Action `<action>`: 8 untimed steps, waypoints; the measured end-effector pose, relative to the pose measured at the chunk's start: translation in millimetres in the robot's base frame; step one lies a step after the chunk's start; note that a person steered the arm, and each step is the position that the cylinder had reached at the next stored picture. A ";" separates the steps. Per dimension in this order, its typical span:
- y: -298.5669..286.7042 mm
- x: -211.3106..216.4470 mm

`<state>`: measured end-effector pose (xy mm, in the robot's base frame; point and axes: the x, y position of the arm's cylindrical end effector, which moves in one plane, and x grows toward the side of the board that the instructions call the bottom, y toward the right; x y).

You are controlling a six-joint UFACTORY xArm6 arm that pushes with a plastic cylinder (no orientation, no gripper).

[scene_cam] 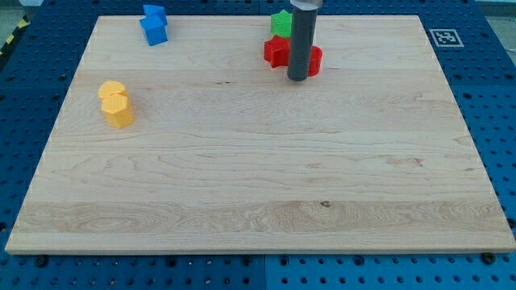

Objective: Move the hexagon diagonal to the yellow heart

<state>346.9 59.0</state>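
Observation:
Two yellow blocks touch at the view's left: the upper one (112,90) and the lower one (119,113). I cannot tell which of them is the heart. My tip (297,79) is at the top middle, between two red blocks. One red block (276,51) is just to its left. The other red block (314,60) is just to its right, partly hidden by the rod, and looks round. The tip looks to be touching this right one.
A green block (281,22) sits just above the left red block, near the board's top edge. Two blue blocks, one (153,14) above the other (155,33), touch at the top left. The wooden board (258,177) lies on a blue perforated table.

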 end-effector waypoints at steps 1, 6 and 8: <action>-6.4 0.0; -242.1 -1.4; -303.6 1.5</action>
<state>348.4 -244.6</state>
